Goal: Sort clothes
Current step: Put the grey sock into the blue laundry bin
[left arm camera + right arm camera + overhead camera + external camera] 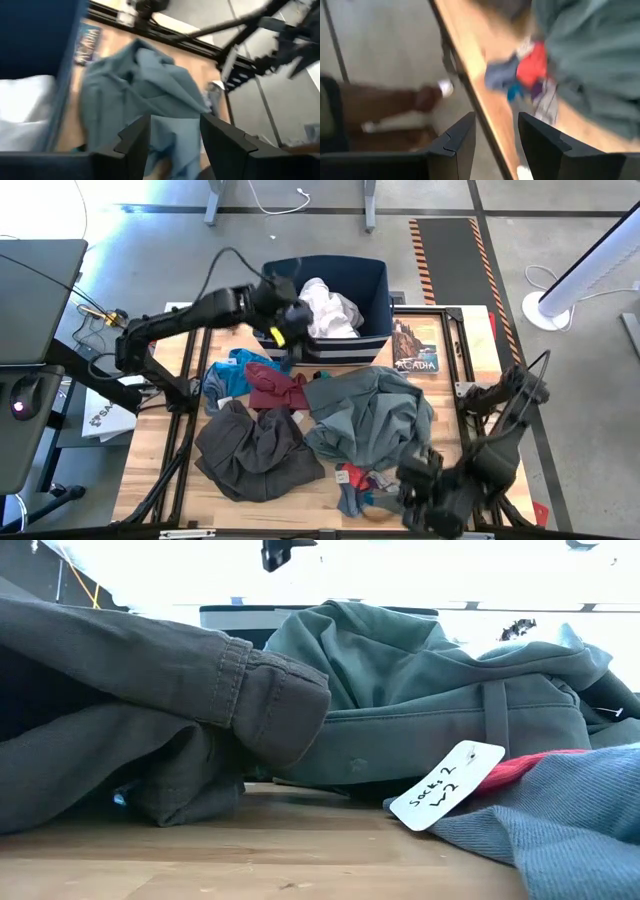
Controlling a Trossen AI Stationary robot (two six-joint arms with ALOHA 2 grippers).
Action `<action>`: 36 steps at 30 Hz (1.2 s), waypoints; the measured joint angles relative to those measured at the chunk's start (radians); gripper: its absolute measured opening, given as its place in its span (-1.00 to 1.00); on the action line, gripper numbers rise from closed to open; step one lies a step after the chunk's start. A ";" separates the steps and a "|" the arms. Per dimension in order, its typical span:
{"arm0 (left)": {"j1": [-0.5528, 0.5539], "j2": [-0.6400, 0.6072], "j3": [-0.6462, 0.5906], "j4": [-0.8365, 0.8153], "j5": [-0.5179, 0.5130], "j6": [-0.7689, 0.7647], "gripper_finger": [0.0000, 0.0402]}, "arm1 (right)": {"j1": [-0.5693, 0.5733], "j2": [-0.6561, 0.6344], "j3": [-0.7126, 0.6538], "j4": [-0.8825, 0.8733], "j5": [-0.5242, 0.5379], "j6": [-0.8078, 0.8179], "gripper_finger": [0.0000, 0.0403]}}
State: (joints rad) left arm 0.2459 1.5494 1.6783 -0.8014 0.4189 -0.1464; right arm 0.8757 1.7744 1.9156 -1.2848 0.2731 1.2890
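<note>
A navy bin (pixel 375 280) at the table's far side holds white clothes (pixel 330 305). In front of it lie a bright blue piece (pixel 228 375), a maroon piece (pixel 275 388), dark grey-brown trousers (pixel 255 450) and grey-green trousers (pixel 375 415). Small grey and red socks (pixel 355 480) with a paper tag (pixel 447 785) lie by the near edge. My left gripper (pixel 290 325) hovers open over the bin's near left corner, with nothing between its fingers (pixel 135 137). My right gripper (pixel 415 480) hangs open over the near edge just right of the socks (pixel 530 65), holding nothing.
A picture book (pixel 415 345) lies to the right of the bin. A black metal frame (pixel 460 370) runs along the table's right side. The two pairs of trousers (pixel 150 690) fill the low view. Bare wood (pixel 150 460) shows left of the trousers.
</note>
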 joint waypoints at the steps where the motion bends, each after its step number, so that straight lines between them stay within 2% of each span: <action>1: -0.028 0.000 -0.007 0.017 -0.011 -0.010 -0.17 | 0.011 0.016 0.000 -0.009 -0.019 0.016 -0.28; 7: -0.188 0.000 -0.073 0.122 -0.147 -0.047 -0.19 | 0.077 0.106 -0.001 -0.103 -0.029 0.141 -0.28; 11: -0.268 0.000 -0.104 0.156 -0.244 -0.103 -0.19 | 0.104 0.137 -0.001 -0.110 -0.026 0.190 -0.28; 15: -0.334 0.000 -0.113 0.177 -0.384 -0.194 -0.19 | 0.114 0.144 -0.016 -0.089 -0.016 0.191 -0.28; 20: -0.426 -0.011 -0.112 0.176 -0.568 -0.253 -0.19 | 0.114 0.101 -0.209 0.098 -0.045 0.153 -0.28; 24: -0.475 -0.012 -0.112 0.131 -0.630 -0.314 -0.19 | 0.111 0.066 -0.380 0.294 -0.048 0.085 -0.28; 27: -0.509 -0.012 -0.112 0.060 -0.663 -0.386 -0.19 | 0.103 0.058 -0.459 0.338 -0.042 0.041 -0.28; 30: -0.554 -0.013 -0.112 -0.035 -0.739 -0.465 -0.19 | 0.099 0.058 -0.513 0.342 -0.036 0.000 -0.28; 36: -0.642 -0.032 -0.113 -0.178 -0.872 -0.633 -0.19 | 0.100 0.058 -0.623 0.461 -0.044 -0.114 -0.28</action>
State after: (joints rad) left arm -0.3959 1.5178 1.5658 -0.9789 -0.4534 -0.7797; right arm 0.9754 1.8320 1.2922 -0.8239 0.2295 1.1747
